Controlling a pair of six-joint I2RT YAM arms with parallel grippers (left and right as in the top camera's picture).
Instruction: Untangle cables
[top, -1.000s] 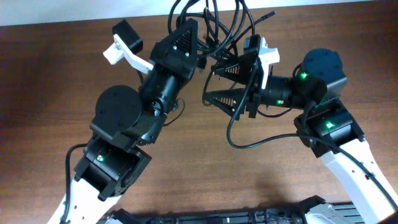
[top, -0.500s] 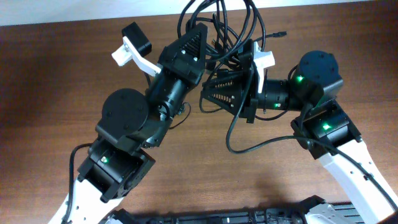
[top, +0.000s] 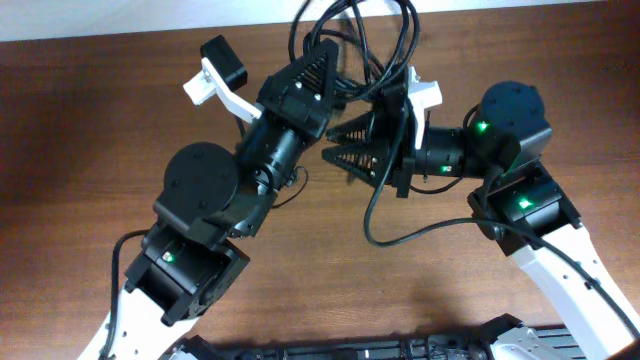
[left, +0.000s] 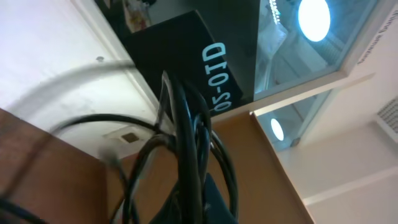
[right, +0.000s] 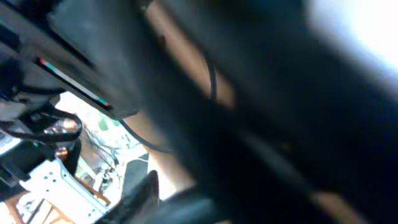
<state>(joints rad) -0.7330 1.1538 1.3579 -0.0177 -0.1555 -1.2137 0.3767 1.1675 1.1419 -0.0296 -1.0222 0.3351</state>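
Observation:
The cables (top: 362, 40) are a tangle of thin black cords lifted off the brown table (top: 90, 120) at the far edge. My left gripper (top: 325, 55) is shut on a bunch of strands; in the left wrist view those cables (left: 186, 124) rise straight out of the gripper (left: 199, 208). My right gripper (top: 338, 155) points left just under the tangle, its jaws drawn nearly together around a strand. From there the arm's own cable hangs in a loop (top: 372, 228) and runs back along the arm. The right wrist view is dark and blurred, with only one fingertip (right: 149, 186) showing.
Both arms crowd the far middle of the table, wrists almost touching. A black ribbed unit (top: 400, 350) runs along the near edge. The table's far edge meets a white surface (top: 120, 15). The left wrist camera looks up at a black box (left: 186, 56) and ceiling lights.
My right gripper went from wide open to nearly shut around a strand. The left gripper moved a little right and nearer with the bundle, and the tangle shifted right.

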